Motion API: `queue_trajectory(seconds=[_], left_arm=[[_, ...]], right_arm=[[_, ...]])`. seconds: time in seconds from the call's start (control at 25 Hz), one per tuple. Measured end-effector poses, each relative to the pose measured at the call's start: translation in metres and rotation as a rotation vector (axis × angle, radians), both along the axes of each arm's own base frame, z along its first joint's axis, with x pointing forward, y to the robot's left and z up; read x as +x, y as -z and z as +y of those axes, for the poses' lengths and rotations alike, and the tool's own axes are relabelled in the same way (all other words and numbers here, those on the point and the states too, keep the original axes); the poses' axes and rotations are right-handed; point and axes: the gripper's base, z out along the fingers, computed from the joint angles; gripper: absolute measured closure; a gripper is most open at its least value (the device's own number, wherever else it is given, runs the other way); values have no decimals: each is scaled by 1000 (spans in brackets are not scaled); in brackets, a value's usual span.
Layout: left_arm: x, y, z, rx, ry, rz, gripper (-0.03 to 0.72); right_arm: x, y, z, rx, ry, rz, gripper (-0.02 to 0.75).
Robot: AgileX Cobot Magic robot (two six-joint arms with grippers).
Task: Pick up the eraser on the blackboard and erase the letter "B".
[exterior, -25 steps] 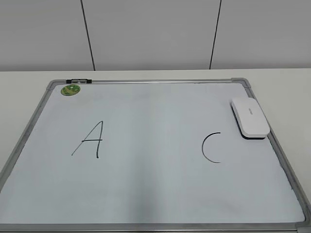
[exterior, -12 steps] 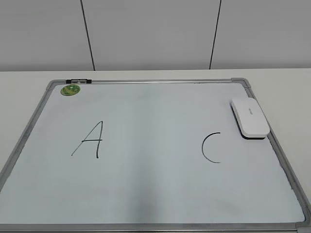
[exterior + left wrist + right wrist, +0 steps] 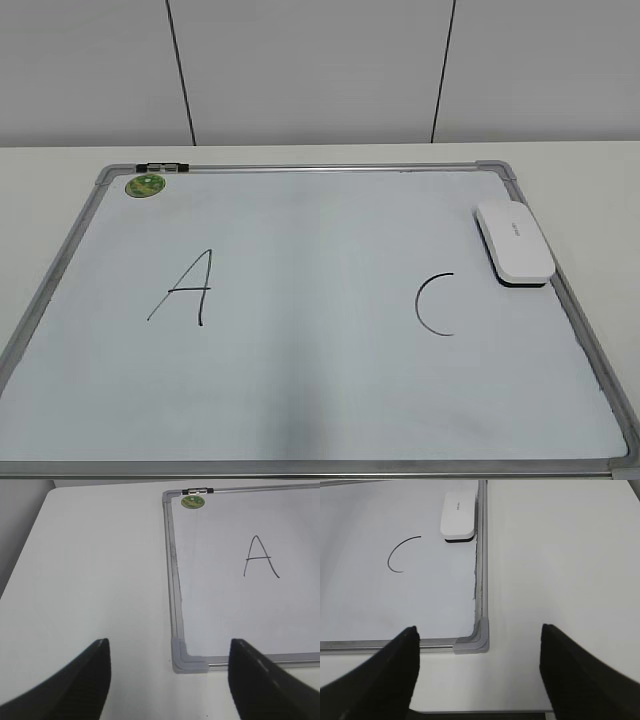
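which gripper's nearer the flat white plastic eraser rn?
Right. The right gripper hovers open off the board's near right corner, eraser ahead along that same edge. The left gripper sits at the opposite near corner, eraser out of its view.

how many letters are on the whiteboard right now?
2. The "A" sits on the left half of the whiteboard; the "C" sits on the right half, just left of the eraser. Between them the surface is blank; no "B" shows.

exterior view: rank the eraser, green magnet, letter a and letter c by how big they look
1. eraser and letter A: look about alike, too close to rank, though the eraser sits slightly farther from the camera
2. letter C
3. green magnet, clearly smallest
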Motion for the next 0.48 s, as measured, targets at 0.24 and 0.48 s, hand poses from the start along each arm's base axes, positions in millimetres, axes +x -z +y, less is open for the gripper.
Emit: queue_trajectory(seconds=[0.24, 0.48], left_arm=[[0, 0, 0, 0, 0, 0, 152], [0, 0, 0, 0, 0, 0, 152]], right_arm=[[0, 0, 0, 0, 0, 0, 183], [0, 0, 0, 0, 0, 2, 183]])
